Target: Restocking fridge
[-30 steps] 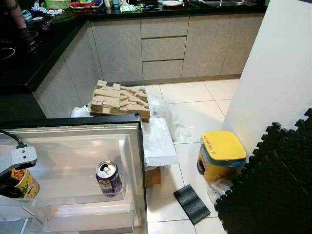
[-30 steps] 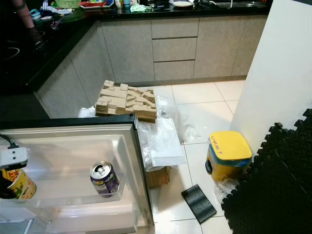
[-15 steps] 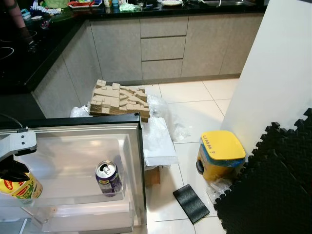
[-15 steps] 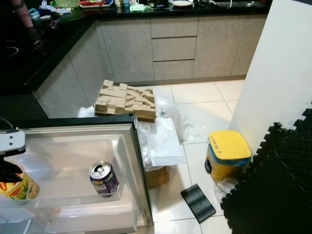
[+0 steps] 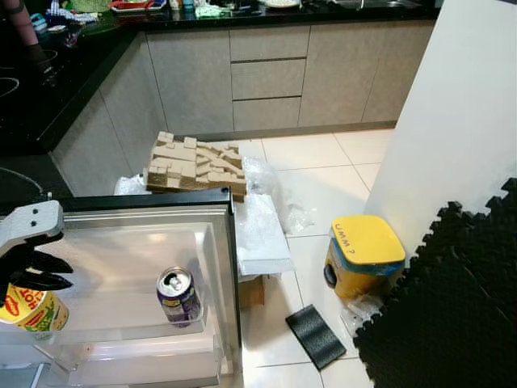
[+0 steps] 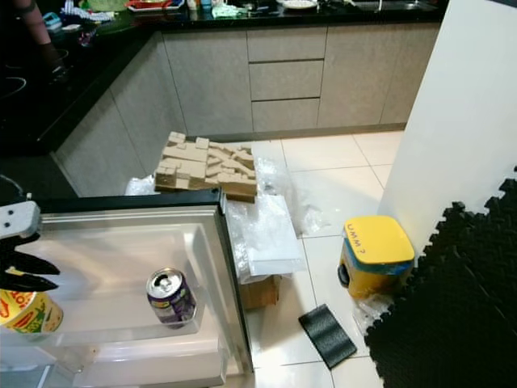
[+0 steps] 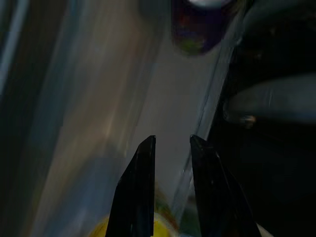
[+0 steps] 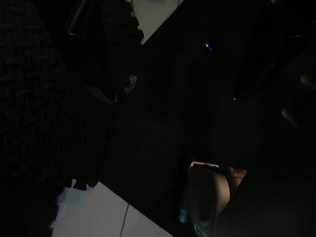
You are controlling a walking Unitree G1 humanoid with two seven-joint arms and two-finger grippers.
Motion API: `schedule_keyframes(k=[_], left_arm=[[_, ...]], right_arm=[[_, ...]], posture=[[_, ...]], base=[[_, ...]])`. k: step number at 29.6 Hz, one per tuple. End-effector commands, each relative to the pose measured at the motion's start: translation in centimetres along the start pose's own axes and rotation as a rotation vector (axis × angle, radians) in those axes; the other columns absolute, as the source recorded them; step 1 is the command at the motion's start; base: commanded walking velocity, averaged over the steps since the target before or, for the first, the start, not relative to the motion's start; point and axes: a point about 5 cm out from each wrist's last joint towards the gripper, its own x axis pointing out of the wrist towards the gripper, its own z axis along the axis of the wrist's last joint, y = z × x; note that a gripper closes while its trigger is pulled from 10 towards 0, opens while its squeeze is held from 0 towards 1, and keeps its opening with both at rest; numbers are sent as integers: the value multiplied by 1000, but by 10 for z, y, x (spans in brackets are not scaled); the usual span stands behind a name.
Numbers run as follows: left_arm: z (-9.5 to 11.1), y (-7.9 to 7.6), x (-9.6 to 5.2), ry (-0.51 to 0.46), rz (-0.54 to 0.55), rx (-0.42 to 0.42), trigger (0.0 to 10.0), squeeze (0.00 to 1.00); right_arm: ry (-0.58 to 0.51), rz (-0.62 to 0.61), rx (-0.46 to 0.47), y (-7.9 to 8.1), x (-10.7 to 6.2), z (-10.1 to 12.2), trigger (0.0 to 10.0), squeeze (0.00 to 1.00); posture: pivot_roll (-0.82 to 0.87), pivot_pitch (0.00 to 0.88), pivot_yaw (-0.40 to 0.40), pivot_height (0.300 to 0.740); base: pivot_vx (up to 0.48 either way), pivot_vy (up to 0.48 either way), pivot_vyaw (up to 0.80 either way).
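The yellow cup (image 5: 31,309) leaned to the left in the fridge door shelf (image 5: 121,327), at its left end, well apart from the purple can (image 5: 178,296). The left gripper (image 5: 36,272) hung just above the cup's top, its fingers spread and holding nothing. A straight upward withdrawal was judged best, so that the cup would not be clipped and tipped. The right arm hung idle.
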Motion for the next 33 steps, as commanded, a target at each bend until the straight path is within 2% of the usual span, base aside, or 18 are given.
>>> schedule_keyframes(k=[1,2,3,5,8,12,14,15,17,18,20,24,26,27,29,30,31,33], left_arm=[[20,-4,-14,-73,2,59,10000,0],[31,-9,-14,-146,-21,97,10000,0],[31,-9,-14,-146,-21,97,10000,0],[53,-20,-12,-298,-84,156,10000,0],[72,-35,-7,-461,-184,202,10000,0],[80,-43,-3,-533,-246,209,10000,0],[85,-57,10,-589,-372,189,10000,0],[85,-57,10,-589,-372,189,10000,0],[85,-71,25,-604,-485,156,10000,0],[85,-71,25,-604,-485,156,10000,0],[85,-81,35,-616,-562,121,10000,0],[85,-92,43,-642,-642,72,10000,0],[80,-102,53,-647,-717,9,10000,0],[80,-102,53,-647,-717,9,10000,0],[71,-114,67,-633,-790,-68,10000,0],[71,-114,67,-633,-790,-68,10000,0],[63,-126,80,-625,-856,-132,10000,0],[57,-134,88,-613,-897,-176,10000,0]], right_arm=[[3,6,2,2,0,-2,10000,0],[3,7,2,2,0,-2,10000,0],[3,7,2,2,0,-2,10000,0],[3,9,1,2,0,-2,10000,0],[3,11,-2,3,0,-1,10000,0],[3,12,-2,3,0,-1,10000,0],[3,14,-3,3,1,-1,10000,0],[3,14,-3,3,1,-1,10000,0],[2,15,-3,3,1,0,10000,0],[2,15,-3,3,1,0,10000,0],[2,16,-3,4,1,0,10000,0],[3,18,-5,4,1,0,10000,0],[4,20,-6,5,1,0,10000,0],[4,20,-6,5,1,0,10000,0],[4,21,-10,5,1,-1,10000,0],[4,21,-10,5,1,-1,10000,0],[4,23,-13,6,1,-1,10000,0],[4,24,-14,7,1,-1,10000,0]], posture=[[-64,0,24,740],[-64,0,24,740],[-64,0,24,740],[-59,0,22,740],[-58,0,22,740],[-57,0,20,740],[-55,0,20,740],[-55,0,20,740],[-56,0,22,740],[-56,0,22,740],[-55,0,22,740],[-53,0,20,740],[-52,0,23,740],[-52,0,23,740],[-51,0,24,740],[-51,0,24,740],[-52,0,24,740],[-53,0,25,740]], base=[[0,0,0],[0,0,0],[0,0,0],[0,0,0],[0,0,0],[0,0,0],[0,0,0],[0,0,0],[0,0,0],[0,0,0],[0,0,0],[0,0,0],[0,0,0],[0,0,0],[0,0,0],[0,0,0],[0,0,0],[0,0,0]])
